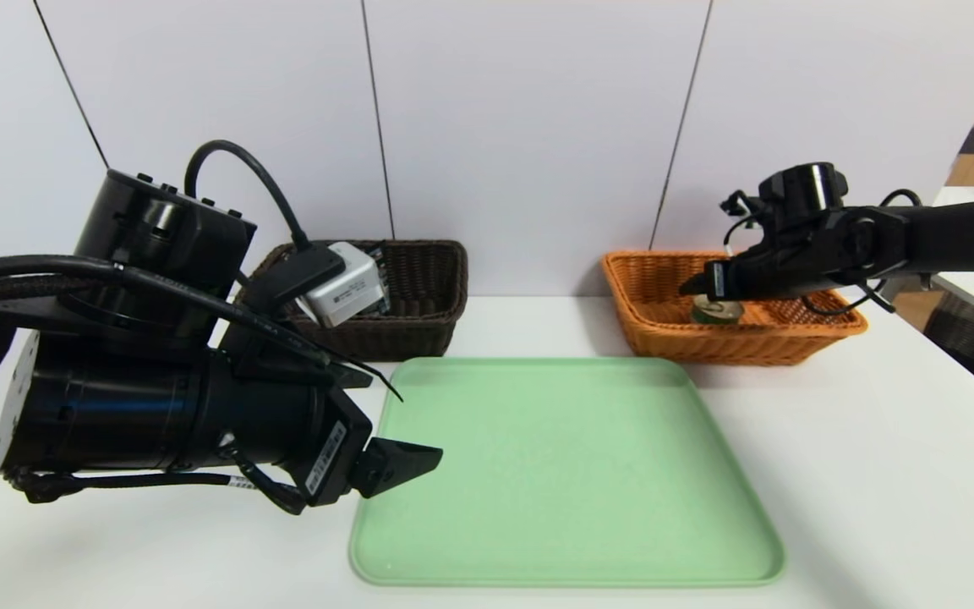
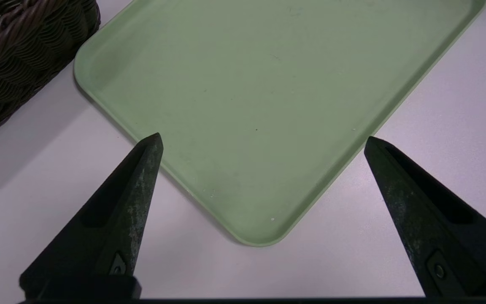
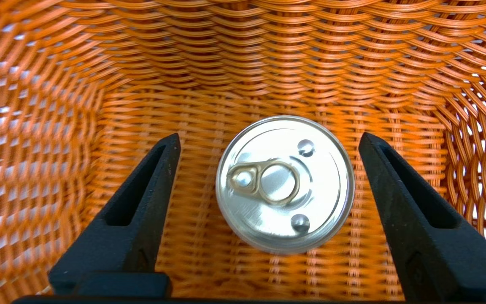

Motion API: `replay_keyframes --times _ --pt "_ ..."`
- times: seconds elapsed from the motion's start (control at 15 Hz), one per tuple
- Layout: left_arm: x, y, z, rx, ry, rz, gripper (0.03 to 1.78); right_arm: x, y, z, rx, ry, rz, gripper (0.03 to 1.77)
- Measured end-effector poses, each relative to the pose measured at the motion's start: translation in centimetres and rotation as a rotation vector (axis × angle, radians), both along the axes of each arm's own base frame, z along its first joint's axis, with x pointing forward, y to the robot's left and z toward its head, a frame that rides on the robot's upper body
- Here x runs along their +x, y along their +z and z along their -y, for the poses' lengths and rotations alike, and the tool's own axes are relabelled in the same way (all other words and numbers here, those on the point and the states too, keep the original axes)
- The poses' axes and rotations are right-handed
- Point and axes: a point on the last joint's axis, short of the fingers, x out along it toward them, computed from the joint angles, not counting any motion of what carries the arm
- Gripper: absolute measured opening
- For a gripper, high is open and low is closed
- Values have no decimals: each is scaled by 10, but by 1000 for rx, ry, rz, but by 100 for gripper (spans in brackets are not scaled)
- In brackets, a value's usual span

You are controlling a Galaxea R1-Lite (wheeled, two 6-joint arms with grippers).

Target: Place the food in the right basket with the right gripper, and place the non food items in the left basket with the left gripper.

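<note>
A silver can (image 3: 285,183) with a pull-tab lid stands upright on the floor of the orange right basket (image 3: 268,63). My right gripper (image 3: 269,136) hangs over it, open, and both fingers are clear of the can. In the head view the can (image 1: 716,311) shows just under the right gripper (image 1: 707,292) inside the orange basket (image 1: 648,326). The dark brown left basket (image 1: 424,288) is partly hidden by my left arm. My left gripper (image 1: 398,419) is open and empty, above the tray's left edge.
A green tray (image 1: 563,474) with nothing on it lies on the white table between the baskets. In the left wrist view, the tray's corner (image 2: 260,236) sits below the open left gripper (image 2: 263,138), with the brown basket (image 2: 23,50) to one side.
</note>
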Motion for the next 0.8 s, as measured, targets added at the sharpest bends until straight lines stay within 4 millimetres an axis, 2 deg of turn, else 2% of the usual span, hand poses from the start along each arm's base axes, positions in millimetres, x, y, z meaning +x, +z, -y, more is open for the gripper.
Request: replay_keyframes --times 0.2,0.4,0.53,0.8 --pt "-2 3 -1 -6 1 11 169 -11 21 -4 8 9 28 155" --pt "-7 9 -5 -22 3 31 169 -31 52 -10 20 30 70 160" --pt "-11 15 -11 -37 13 53 169 -47 75 -12 41 27 97 163" --pt "-20 31 -27 -62 74 113 169 -96 110 -14 60 29 129 166"
